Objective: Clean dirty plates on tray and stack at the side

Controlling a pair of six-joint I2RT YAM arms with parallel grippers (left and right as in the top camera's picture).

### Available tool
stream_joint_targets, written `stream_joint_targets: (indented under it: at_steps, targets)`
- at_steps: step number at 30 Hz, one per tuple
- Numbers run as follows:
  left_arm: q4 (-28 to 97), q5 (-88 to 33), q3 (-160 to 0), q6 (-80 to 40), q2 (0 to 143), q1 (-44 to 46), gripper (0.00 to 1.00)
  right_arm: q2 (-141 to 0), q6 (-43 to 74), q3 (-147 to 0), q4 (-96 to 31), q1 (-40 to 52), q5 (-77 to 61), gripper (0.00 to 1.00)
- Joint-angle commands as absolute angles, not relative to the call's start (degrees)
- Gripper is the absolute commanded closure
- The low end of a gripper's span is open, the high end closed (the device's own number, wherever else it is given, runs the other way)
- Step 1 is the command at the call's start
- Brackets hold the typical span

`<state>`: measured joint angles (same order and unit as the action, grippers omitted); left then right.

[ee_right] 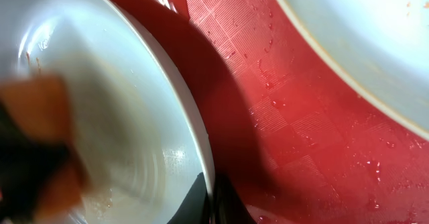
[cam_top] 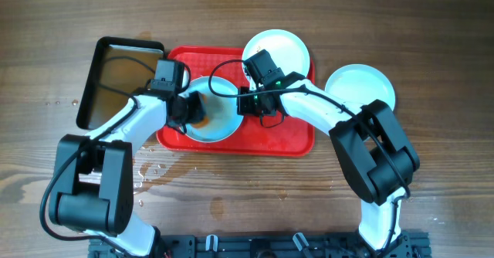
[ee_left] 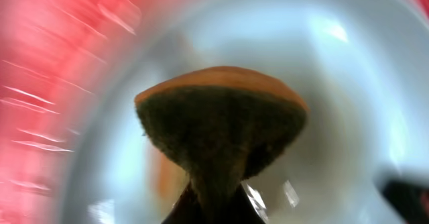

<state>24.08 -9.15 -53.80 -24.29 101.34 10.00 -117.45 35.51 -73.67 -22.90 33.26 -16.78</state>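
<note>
Centrally, left jaws pinching sponge (ee_left: 221, 117) on plate (cam_top: 224, 124), right jaws clamping its rim, red tray (cam_top: 287, 138) beneath

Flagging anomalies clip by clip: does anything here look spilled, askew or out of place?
Yes: water droplets are spilled on the table by the near-left corner of the tray, and the far plate overhangs the tray's far edge. The left gripper pinching the sponge and the right gripper on the middle plate look normal.
</note>
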Motion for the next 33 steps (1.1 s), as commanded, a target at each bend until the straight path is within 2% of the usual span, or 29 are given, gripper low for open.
stream_joint_targets:
  at_steps: [1,5,7,11,14,18,24,26,30,33]
  targets:
    - [24.9,16.0,-51.4,-32.7,104.8,9.1,0.96,-119.2,34.5,-74.0,-22.8,33.1,-17.7,0.96]
    - [26.8,15.6,-51.4,-31.7,104.8,9.5,0.96,-119.2,34.5,-74.0,-22.7,33.1,-17.7,0.96]
    - [26.2,6.2,-51.4,-27.7,104.8,10.0,0.96,-119.2,34.5,-74.0,-22.7,33.1,-17.7,0.96]
    - [21.9,-24.4,-51.4,-20.8,104.8,11.2,0.96,-119.2,34.5,-74.0,-22.7,33.1,-17.6,0.96]
    - [24.0,-32.1,-51.4,-22.1,104.8,11.9,0.96,-119.2,34.4,-74.0,-22.7,33.1,-17.6,0.96]
    - [26.6,-26.6,-51.4,-24.1,104.8,11.8,0.96,-119.2,34.5,-74.0,-22.7,33.1,-17.6,0.96]
    - [32.2,7.8,-51.4,-39.1,104.8,11.8,0.96,-119.2,34.4,-74.0,-22.9,33.1,-17.7,0.96]
    - [35.6,14.8,-51.4,-43.5,104.8,11.8,0.96,-119.2,34.4,-74.0,-22.8,33.1,-17.6,0.96]
    - [37.3,16.6,-51.4,-44.4,104.8,11.9,0.96,-119.2,34.4,-74.0,-22.7,33.1,-17.7,0.95]
    - [38.8,10.0,-51.5,-42.7,104.8,11.9,0.96,-119.2,34.4,-74.0,-22.7,33.1,-17.6,0.96]
